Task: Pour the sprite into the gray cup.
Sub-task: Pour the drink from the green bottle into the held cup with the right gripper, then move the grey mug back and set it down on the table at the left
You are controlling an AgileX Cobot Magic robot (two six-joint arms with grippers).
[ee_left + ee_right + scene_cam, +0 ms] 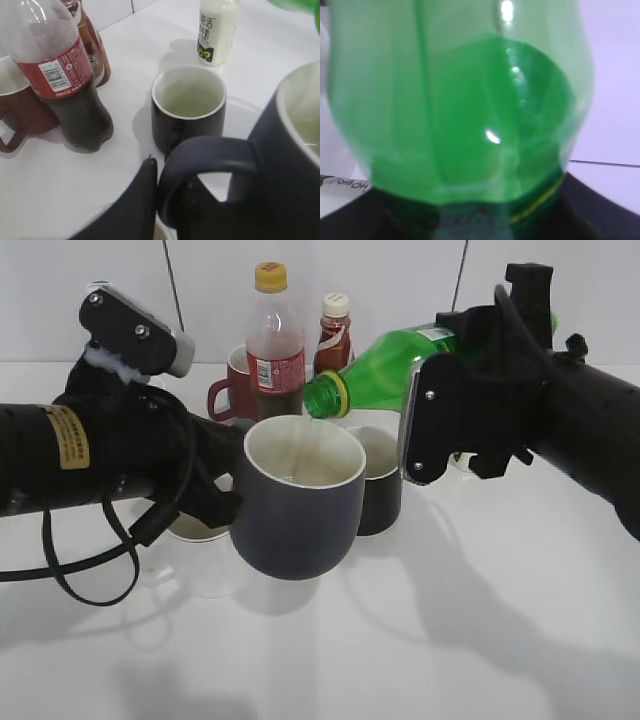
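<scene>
My left gripper point(226, 502) is shut on the loop handle of the gray cup point(298, 502), a dark mug with a cream inside, and holds it upright above the table. In the left wrist view the cup point(282, 165) fills the right side, with a finger of my left gripper point(164, 186) against the handle. My right gripper point(440, 415) is shut on the sprite point(385, 368), tilted with its green cap end down-left, just above the cup's far rim. The sprite point(460, 110) fills the right wrist view and hides the jaws.
A straight black mug point(380, 480) point(189, 107) stands behind the cup. A cola bottle point(273, 345) point(65, 80), a red mug point(232, 392), a brown bottle point(334, 335) and a white milk bottle point(216, 30) stand at the back. A pale cup point(200, 545) sits under my left arm.
</scene>
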